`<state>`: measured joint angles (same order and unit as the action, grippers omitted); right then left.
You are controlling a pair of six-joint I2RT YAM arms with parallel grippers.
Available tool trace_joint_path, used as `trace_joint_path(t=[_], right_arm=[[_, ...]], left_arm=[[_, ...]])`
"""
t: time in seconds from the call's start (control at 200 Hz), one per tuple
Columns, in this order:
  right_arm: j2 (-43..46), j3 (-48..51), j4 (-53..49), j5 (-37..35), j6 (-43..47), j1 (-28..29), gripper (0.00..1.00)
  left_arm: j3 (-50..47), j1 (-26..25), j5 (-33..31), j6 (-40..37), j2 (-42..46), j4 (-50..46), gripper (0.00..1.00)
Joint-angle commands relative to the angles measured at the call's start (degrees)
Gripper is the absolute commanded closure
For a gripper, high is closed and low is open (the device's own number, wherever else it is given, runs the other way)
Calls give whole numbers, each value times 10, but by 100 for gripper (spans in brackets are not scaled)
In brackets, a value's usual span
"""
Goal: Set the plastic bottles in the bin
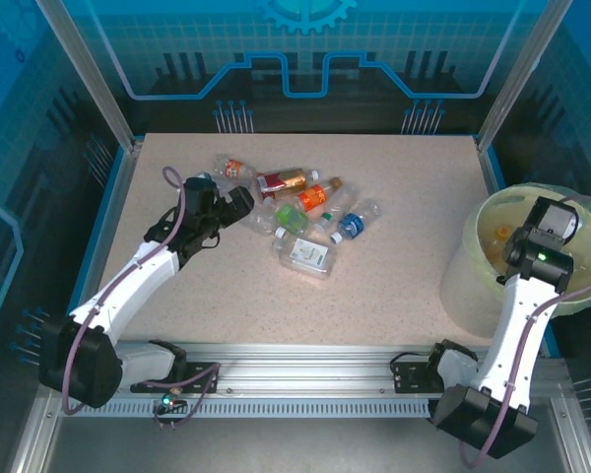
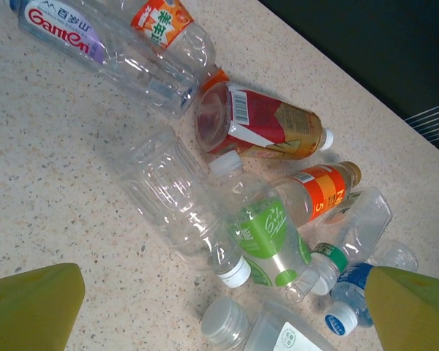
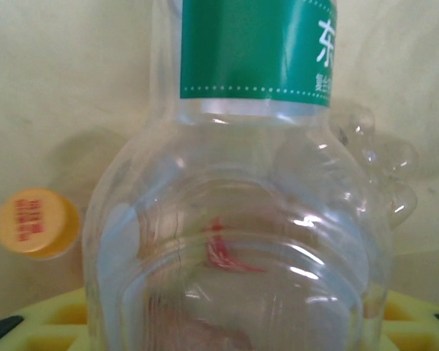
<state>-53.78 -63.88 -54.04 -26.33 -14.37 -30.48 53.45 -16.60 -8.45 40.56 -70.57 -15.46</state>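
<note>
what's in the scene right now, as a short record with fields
left gripper: open, aimed at the bottle pile, holding nothing
right gripper: shut on green-label bottle, over the bin
bottle pile: several plastic bottles lying mid-table
bin: at table's right edge, yellow-green liner, orange cap visible inside
task status: pile not yet cleared

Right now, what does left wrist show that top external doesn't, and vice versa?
Left wrist gives: the barcode on the red-labelled clear plastic bottle, the Ganten print on another clear bottle, and the yellow left fingers spread wide.
Top external gives: the large round bag-lined bin with the right arm above it.
Both: the bottle pile on the speckled table, including the orange-labelled bottle and green-labelled bottle.
</note>
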Motion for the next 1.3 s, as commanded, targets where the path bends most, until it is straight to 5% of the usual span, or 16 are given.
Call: trace_joint_path(t=[0.0, 0.36, 0.905, 1.296], right_arm=[[-5, 6, 2, -4, -19, -18, 57], [-42, 5, -1, -23, -50, -21, 28], [39, -54, -15, 31, -58, 31, 11], [127, -56, 39, 216, -136, 74, 4]], left_arm=[[15, 7, 7, 1, -5, -30, 1], [-3, 26, 6, 18, -5, -34, 1], [-20, 47, 22, 49, -4, -29, 1], [-31, 60, 33, 61, -12, -22, 1]])
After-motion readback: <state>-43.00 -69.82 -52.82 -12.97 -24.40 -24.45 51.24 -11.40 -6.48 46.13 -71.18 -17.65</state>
